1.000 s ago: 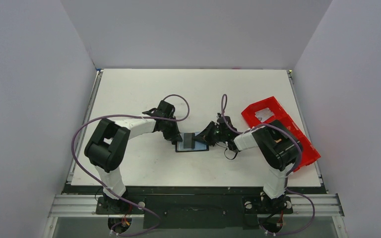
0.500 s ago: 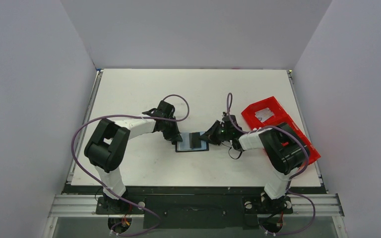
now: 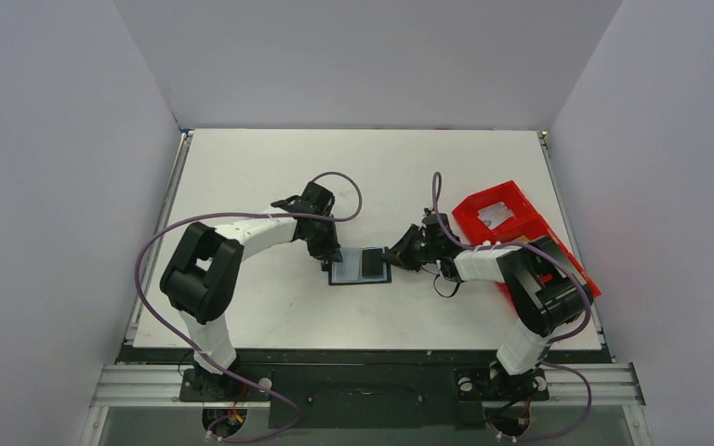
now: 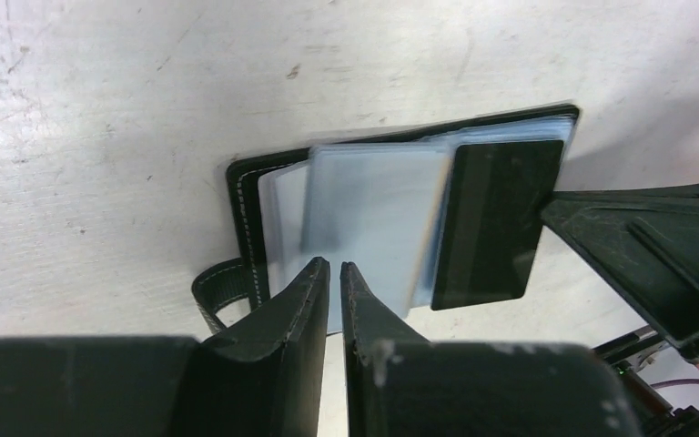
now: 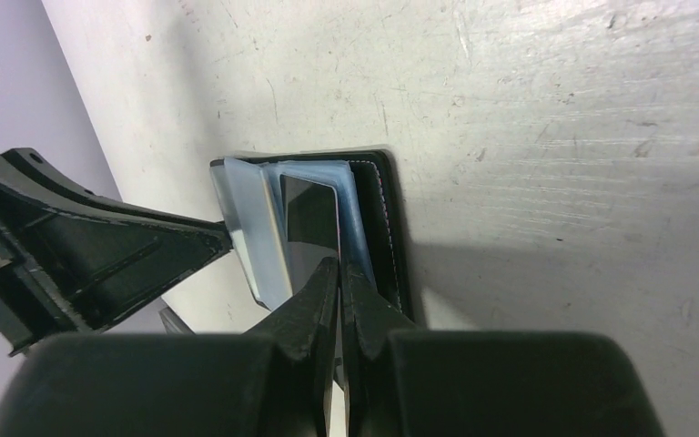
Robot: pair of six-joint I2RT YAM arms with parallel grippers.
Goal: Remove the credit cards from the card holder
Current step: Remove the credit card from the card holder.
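Observation:
The card holder [image 3: 345, 275] lies open on the table between both arms, its black stitched rim [image 4: 244, 196] and closing tab [image 4: 211, 293] to the left. Blue-grey sleeves [image 4: 373, 205] fan out over it, blurred. A black credit card [image 4: 496, 218] lies tilted over the holder's right half, past its edge. My right gripper [image 5: 339, 266] is shut on that card's [image 5: 309, 223] end. My left gripper [image 4: 332, 266] hovers at the sleeves' near edge, jaws a narrow slit apart with nothing between them. From above, the left gripper [image 3: 328, 258] and right gripper [image 3: 392, 257] flank the holder.
A red compartment tray [image 3: 493, 209] stands at the right, partly under my right arm. Bare white table surrounds the holder. Grey walls enclose the back and both sides.
The right gripper has drawn the black card to the right and laid it lower. The left jaws have parted slightly and the sleeves are dropping back.

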